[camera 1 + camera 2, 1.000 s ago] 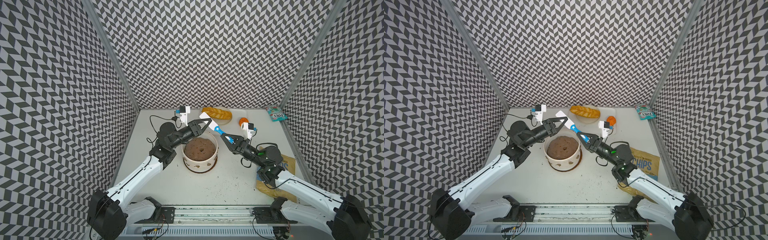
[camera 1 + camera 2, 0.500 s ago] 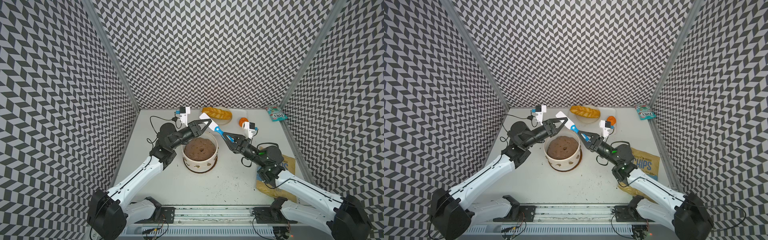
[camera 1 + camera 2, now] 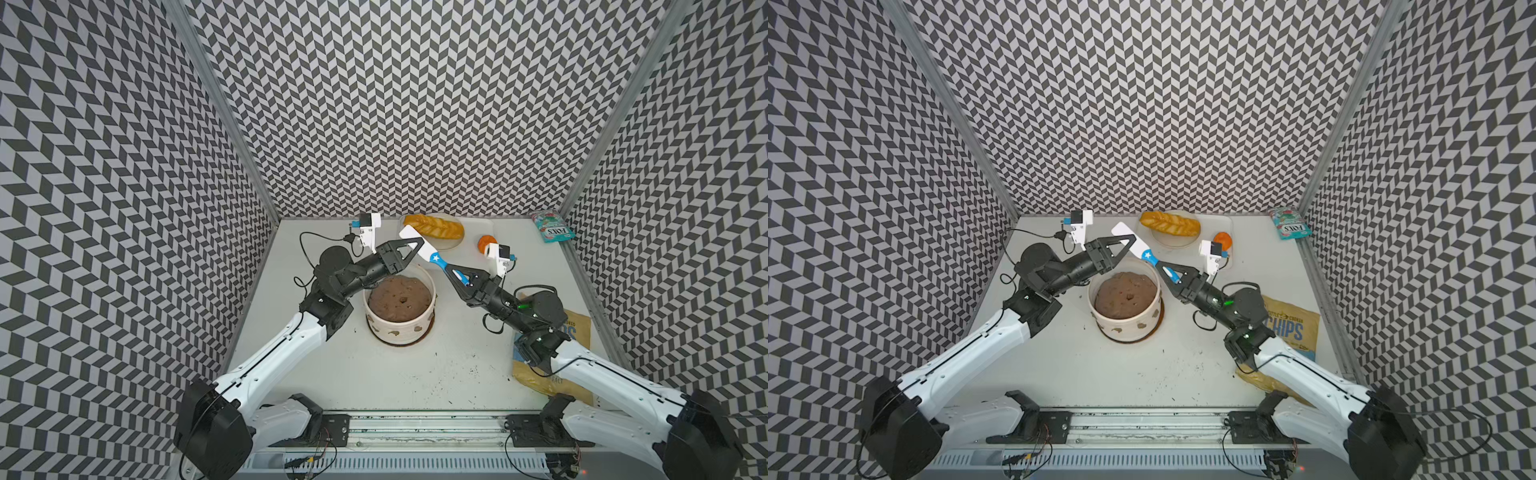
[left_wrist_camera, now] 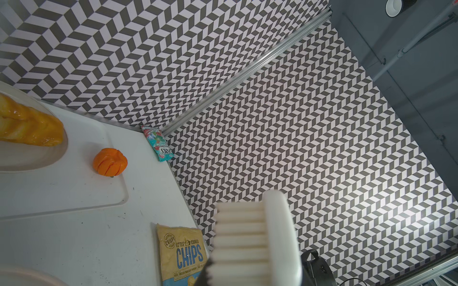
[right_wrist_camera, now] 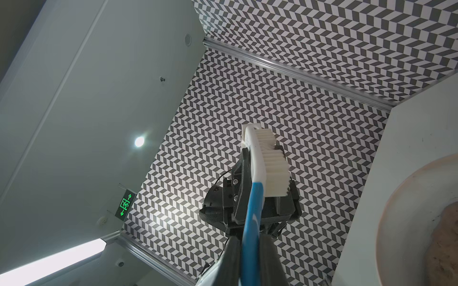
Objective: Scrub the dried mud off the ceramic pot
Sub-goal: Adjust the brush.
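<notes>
The ceramic pot [image 3: 401, 328] [image 3: 1125, 328] is white and ribbed and stands mid-table on a brown saucer [image 3: 432, 324], filled with brown soil [image 3: 399, 297]. Patches of dried mud [image 3: 394, 332] [image 3: 1116, 331] dot its front wall. Above and behind the pot's rim a brush [image 3: 415, 241] [image 3: 1129, 241] [image 5: 262, 158] is held in the air between both arms. My right gripper [image 3: 451, 270] [image 3: 1163, 268] [image 5: 250, 247] is shut on its blue handle. My left gripper [image 3: 415, 245] [image 3: 1133, 239] [image 4: 252, 277] clasps the white head, one finger on the back, the other at the bristle tips.
A plate with a bread loaf [image 3: 434, 226] and an orange [image 3: 486, 243] sit on a white board [image 4: 74, 193] at the back. A candy packet [image 3: 552, 226] leans in the back right corner. A chips bag [image 3: 577, 328] lies under the right arm. Black specks [image 3: 436, 386] scatter near the front.
Both arms and the brush stay almost where they were, above the pot's far rim. No clear shift shows in the pot.
</notes>
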Tool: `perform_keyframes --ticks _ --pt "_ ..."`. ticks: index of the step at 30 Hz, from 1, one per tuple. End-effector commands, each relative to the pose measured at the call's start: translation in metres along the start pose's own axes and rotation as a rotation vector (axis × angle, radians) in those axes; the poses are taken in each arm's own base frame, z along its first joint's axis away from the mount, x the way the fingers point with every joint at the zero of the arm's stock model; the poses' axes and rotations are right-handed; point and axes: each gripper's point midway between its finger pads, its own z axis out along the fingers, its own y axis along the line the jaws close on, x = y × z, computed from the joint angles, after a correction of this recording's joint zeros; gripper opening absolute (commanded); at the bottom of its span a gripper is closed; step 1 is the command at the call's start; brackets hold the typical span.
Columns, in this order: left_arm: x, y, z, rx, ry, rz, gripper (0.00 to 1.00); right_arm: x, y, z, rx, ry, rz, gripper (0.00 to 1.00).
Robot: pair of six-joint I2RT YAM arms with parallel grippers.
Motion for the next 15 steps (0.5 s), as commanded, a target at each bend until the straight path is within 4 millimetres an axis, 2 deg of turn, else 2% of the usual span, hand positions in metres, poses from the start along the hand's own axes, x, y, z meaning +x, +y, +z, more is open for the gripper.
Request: perform_keyframes --ticks 1,5,6,7,9,12,15 --pt "-0.002 -0.005 -0.003 -0.02 0.009 0.066 0.48 -0.015 0.028 0.0 -0.085 -0.038 -0.091 0.0" --pt "-0.011 0.019 -0.009 -0.17 0.022 0.131 0.63 -0.028 0.025 -0.002 0.002 -0.043 -0.267 0.0" --pt "-0.013 0.026 -0.012 -0.218 0.033 0.15 0.66 -0.029 0.017 -0.002 0.045 -0.016 -0.31 0.0" --pt "-0.015 0.034 -0.016 -0.264 0.044 0.17 0.68 -0.035 0.023 -0.002 0.048 -0.022 -0.339 0.0" --pt "-0.022 0.049 -0.026 -0.368 0.061 0.231 0.71 -0.03 0.013 -0.001 0.123 0.079 -0.495 0.0" --pt "-0.033 0.069 -0.048 -0.518 0.088 0.344 0.76 -0.03 0.006 -0.004 0.207 0.161 -0.694 0.0" --pt "-0.051 0.101 -0.079 -0.721 0.067 0.39 0.78 -0.022 0.004 -0.008 0.236 0.265 -0.842 0.0"
